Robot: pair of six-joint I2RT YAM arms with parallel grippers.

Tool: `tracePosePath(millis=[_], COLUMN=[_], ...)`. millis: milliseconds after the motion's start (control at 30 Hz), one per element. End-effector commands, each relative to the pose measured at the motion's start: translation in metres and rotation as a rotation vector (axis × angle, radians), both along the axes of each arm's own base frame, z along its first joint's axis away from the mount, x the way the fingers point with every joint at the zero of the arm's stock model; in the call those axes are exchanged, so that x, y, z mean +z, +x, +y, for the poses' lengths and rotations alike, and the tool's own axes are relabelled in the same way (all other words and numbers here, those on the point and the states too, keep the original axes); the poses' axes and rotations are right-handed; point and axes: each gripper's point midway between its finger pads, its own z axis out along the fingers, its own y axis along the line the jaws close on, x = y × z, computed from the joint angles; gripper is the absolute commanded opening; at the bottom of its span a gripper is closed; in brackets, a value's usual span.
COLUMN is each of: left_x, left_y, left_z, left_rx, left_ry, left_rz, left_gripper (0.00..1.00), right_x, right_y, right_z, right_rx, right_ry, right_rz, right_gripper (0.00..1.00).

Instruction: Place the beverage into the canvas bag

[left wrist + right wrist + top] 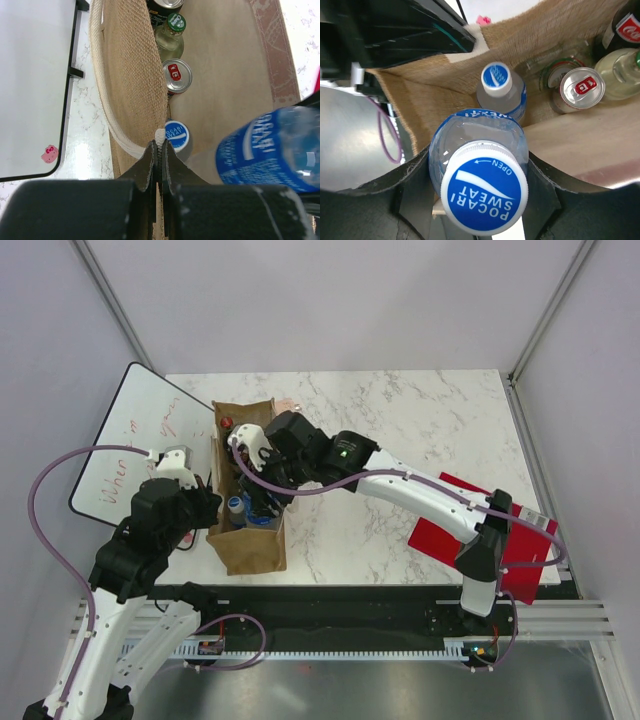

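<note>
Main risk: the Pocari Sweat bottle (485, 187), clamped around its shoulder by the right gripper (481, 165), hangs over the near end of the canvas bag (132, 75). A second Pocari bottle (499, 90) stands just beside the drop spot. Released off-centre, the held one could land on that cap, tip, or knock neighbours over. Next risk: the left gripper (159, 150) is pinched tight on the white handle strap (112, 131) at the bag rim, holding the mouth wide. If the strap slips, the woven wall could fold in vs. the bottle. A sideways shove from the right arm might also drag the bag across the table (400, 420), since only that pinch steadies it. Contents per the wrist views:

- the second Pocari bottle, upright
- a red-tab can (177, 76)
- a green-capped glass bottle (172, 35)
- a dark Coca-Cola bottle (622, 27) at the far end
- poss. one more item beside the can, too blurred to tell

The held bottle is w/in the bag mouth and prob. not yet resting on the bag floor.
</note>
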Motion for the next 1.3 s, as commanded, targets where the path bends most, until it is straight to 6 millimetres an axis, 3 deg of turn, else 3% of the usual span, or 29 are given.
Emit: tracePosePath(millis=[0,267,400,667,833,933,1067,1167,1267], left_x=[0.023,0.022,0.023,0.022,0.023,0.023,0.024,0.029,0.032], left_y=[0.001,0.001,0.001,0.000,0.000,0.000,-0.001,-0.002,-0.002], left_z=[-0.005,-0.005,-0.004,-0.005,-0.005,-0.006,-0.007,-0.008,-0.009], left_rx=[-0.001,0.004,0.004,0.003,0.003,0.000,-0.010,-0.014,-0.018], left_ry=[-0.063,-0.062,-0.065,-0.071,-0.073,-0.074,-0.078,-0.083,-0.092], left_rz=[-0.057,-0.057,-0.059,-0.057,-0.059,-0.058,-0.058,-0.067,-0.069], left_gripper=[0.02,0.02,0.02,0.02,0.02,0.02,0.02,0.04,0.08], right_x=[0.001,-0.026,-0.058,-0.086,-0.093,-0.087,-0.062,-0.040,-0.029], right_y=[-0.002,-0.010,-0.015,-0.011,-0.012,-0.011,-0.010,-0.011,-0.006], right_z=[0.018,0.031,0.028,0.028,0.028,0.028,0.026,0.024,0.021], right_rx=[0.026,0.037,0.011,-0.036,-0.046,-0.056,-0.090,-0.100,-0.154], right_ry=[0.025,-0.003,-0.076,-0.062,-0.060,-0.050,-0.001,0.042,0.062], right_rz=[-0.068,-0.044,-0.087,-0.141,-0.156,-0.161,-0.170,-0.177,-0.175], right_gripper=[0.00,0.00,0.04,0.29,0.52,0.59,0.71,0.88,0.94])
